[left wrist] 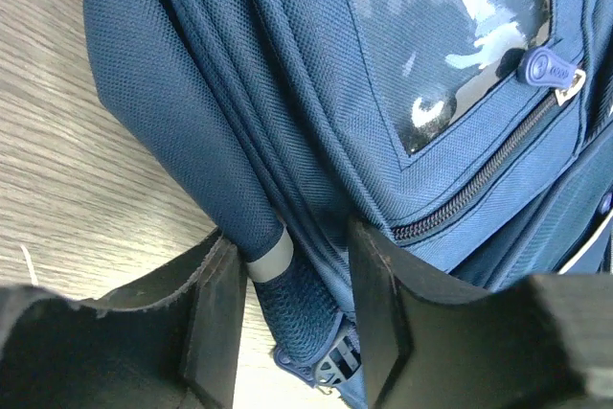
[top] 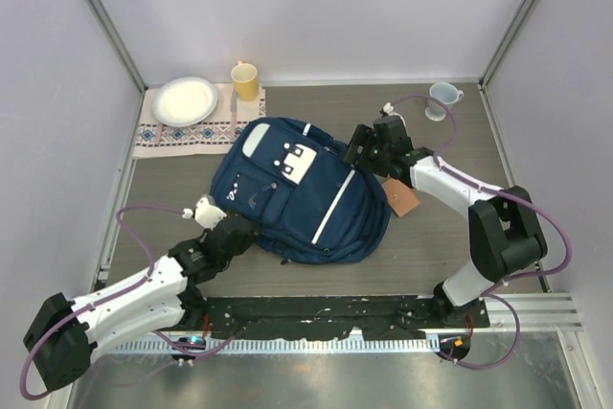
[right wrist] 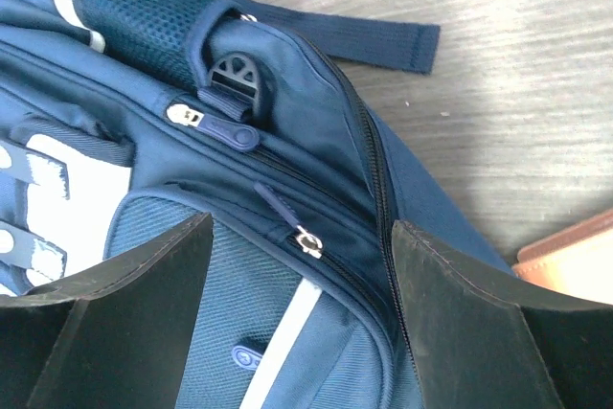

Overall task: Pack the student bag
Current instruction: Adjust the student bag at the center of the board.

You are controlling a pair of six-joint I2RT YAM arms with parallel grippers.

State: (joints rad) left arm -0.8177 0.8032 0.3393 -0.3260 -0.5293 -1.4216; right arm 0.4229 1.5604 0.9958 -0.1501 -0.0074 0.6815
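Left end effector [top: 244, 232], right end effector [top: 356, 148] flank one student bag [top: 306, 200]; one plate [top: 186, 101].

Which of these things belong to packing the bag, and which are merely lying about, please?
Job: student bag, left gripper, right gripper, probably the brown wallet-like item.
Lying about: plate, patterned mat, yellow cup, pale cup.

Matt navy woven cloth of the student bag [top: 306, 200] (glossy clear plastic window [left wrist: 460, 35]) on grey wood-grain table [top: 436, 256]
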